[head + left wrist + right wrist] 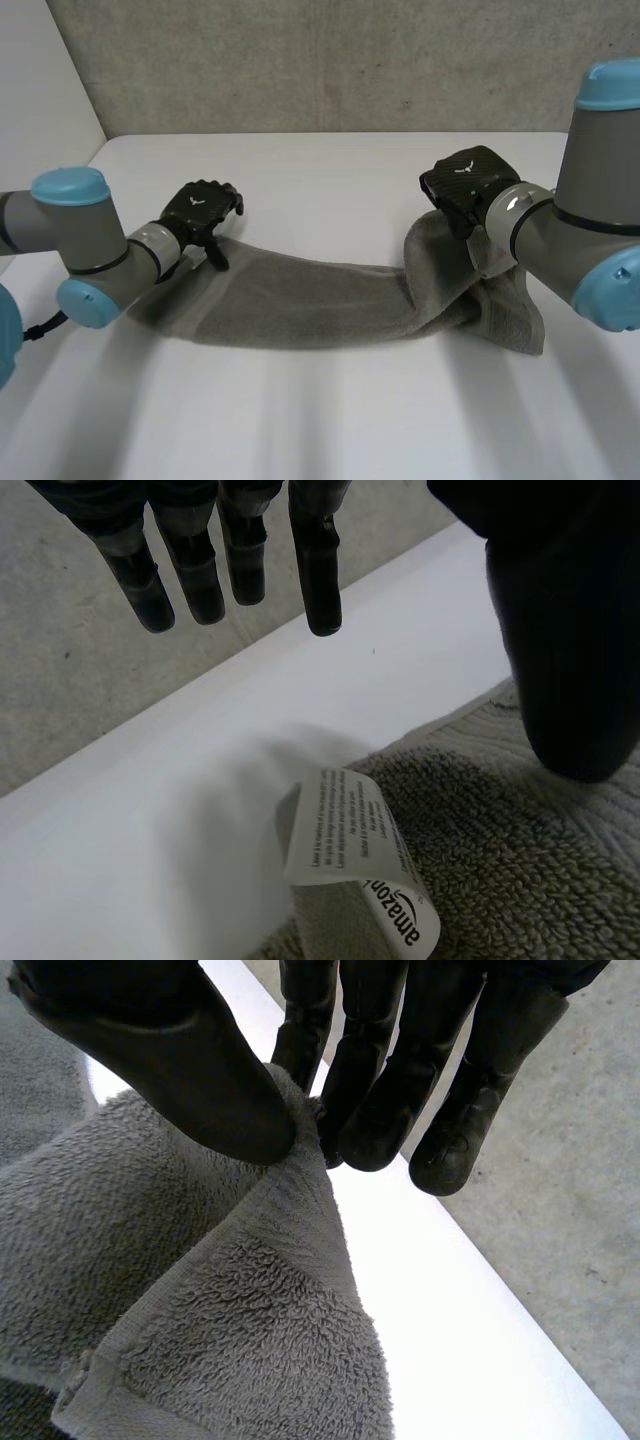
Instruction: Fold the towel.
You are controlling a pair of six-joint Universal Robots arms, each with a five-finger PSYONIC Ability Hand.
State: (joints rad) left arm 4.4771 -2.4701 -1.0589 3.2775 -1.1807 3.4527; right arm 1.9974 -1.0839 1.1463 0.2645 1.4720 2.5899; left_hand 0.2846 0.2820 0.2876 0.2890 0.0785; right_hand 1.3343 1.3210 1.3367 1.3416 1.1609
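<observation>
A long grey terry-cloth towel [320,300] is lying bunched lengthwise across the flat white table [330,180], stretching between the two arms. The black right hand [465,185] is pinching the towel's right end. Its thumb [190,1070] is pressing a fold of cloth against the fingers and holding that end raised, with the rest draping down below the wrist. The black left hand [203,212] is hovering over the towel's left end with its fingers [318,570] straight and gripping nothing. Its thumb is possibly touching the pile, though that is unclear. A white printed fabric label [350,850] is curling up from the towel's edge beside it.
</observation>
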